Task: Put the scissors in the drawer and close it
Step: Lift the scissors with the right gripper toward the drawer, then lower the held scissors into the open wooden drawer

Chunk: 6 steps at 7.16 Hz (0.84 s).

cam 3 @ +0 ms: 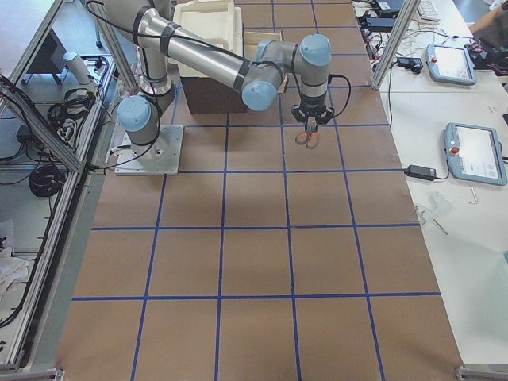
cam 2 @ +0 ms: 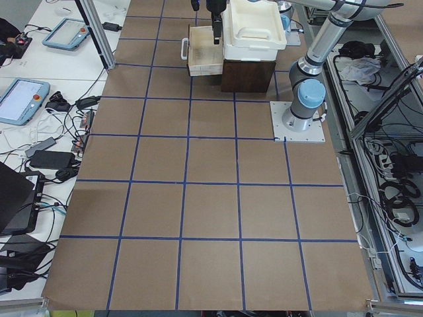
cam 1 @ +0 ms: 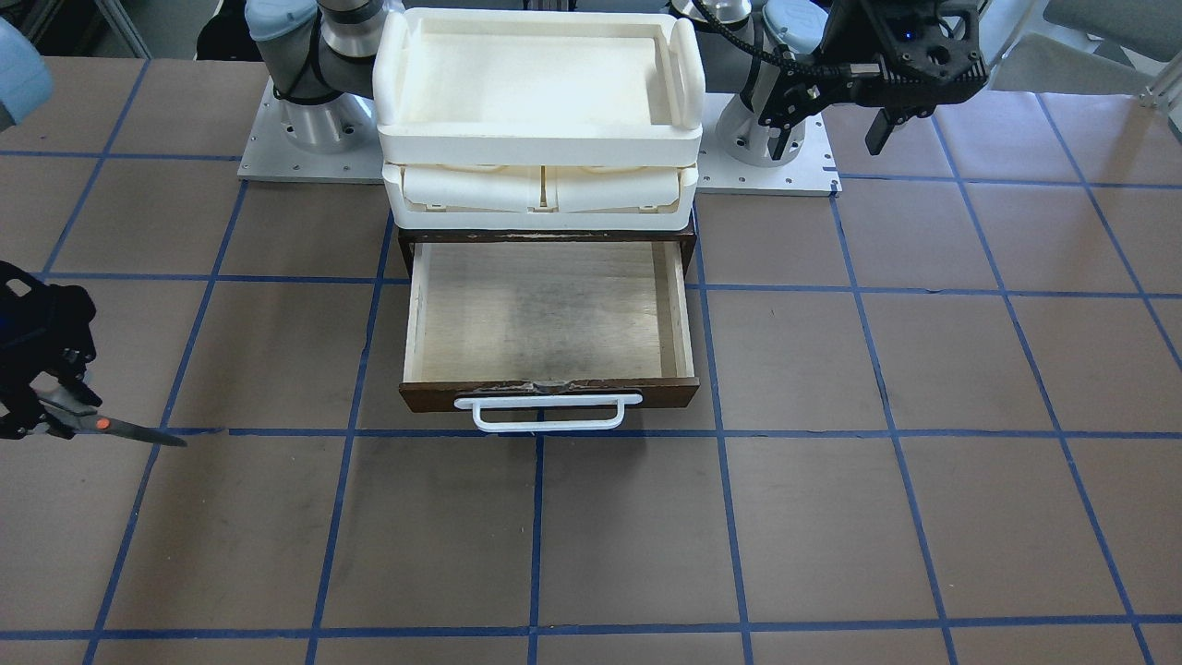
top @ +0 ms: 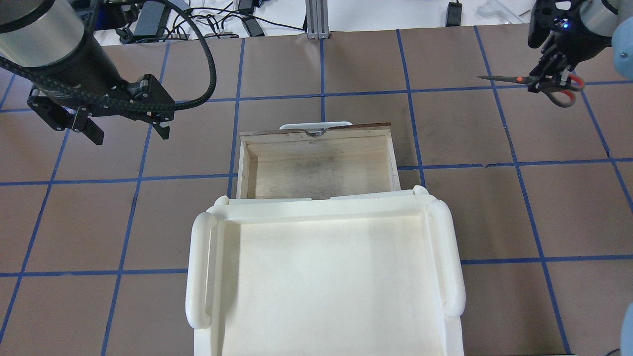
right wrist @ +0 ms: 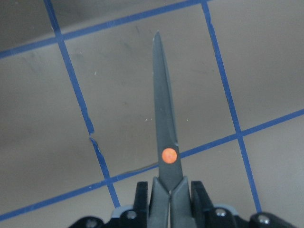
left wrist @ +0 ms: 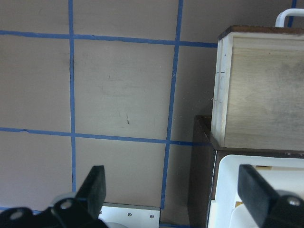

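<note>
right gripper, upper right corner of the overhead view: clamped tight on the scissors, pinching them just behind the orange pivot dot. handles trailing toward the frame's right edge, blades together, tip pointing left along a blue tape line. in the right wrist view, running straight up the middle of the frame from between the two dark fingers. at the far left edge of the front-facing view, tip aimed toward the frame's centre. well apart from the drawer, off to its right in the overhead view. not touching the table but held well above it.

drawer at the centre of the overhead frame, pulled out from under the cream tray unit. pale plywood floor in full sight, white bar handle on the dark front, upper middle of the frame.

left gripper, upper left of the overhead view: fingers spread wide, hanging over the table, left of the drawer and apart from it.
</note>
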Each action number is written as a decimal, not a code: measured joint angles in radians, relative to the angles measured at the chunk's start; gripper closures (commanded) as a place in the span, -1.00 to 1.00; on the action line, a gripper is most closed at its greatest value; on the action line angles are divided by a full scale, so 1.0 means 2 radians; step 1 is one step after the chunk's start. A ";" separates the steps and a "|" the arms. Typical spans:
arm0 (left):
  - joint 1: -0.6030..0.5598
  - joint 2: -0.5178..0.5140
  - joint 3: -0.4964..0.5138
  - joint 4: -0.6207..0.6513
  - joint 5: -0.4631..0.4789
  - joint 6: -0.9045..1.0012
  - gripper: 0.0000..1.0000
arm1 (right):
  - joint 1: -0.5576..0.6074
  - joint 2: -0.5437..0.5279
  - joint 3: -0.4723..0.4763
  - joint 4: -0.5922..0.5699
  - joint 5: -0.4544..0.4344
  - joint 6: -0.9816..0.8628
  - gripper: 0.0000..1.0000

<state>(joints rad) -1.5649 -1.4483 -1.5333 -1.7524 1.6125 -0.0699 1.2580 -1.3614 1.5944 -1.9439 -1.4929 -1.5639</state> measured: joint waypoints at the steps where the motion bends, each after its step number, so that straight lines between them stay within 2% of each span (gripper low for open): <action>1: -0.001 -0.003 0.000 -0.003 -0.001 0.000 -1.00 | 0.022 -0.013 0.000 0.016 0.000 0.050 1.00; 4: 0.000 -0.007 0.001 0.012 -0.018 0.003 -1.00 | 0.142 -0.030 -0.006 0.032 -0.036 0.234 1.00; 6: 0.001 -0.001 0.000 0.016 -0.020 0.005 -1.00 | 0.200 -0.026 -0.006 0.023 -0.052 0.281 1.00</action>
<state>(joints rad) -1.5635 -1.4507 -1.5328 -1.7211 1.5734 -0.0608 1.6582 -1.4131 1.5825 -1.8978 -1.5971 -1.0014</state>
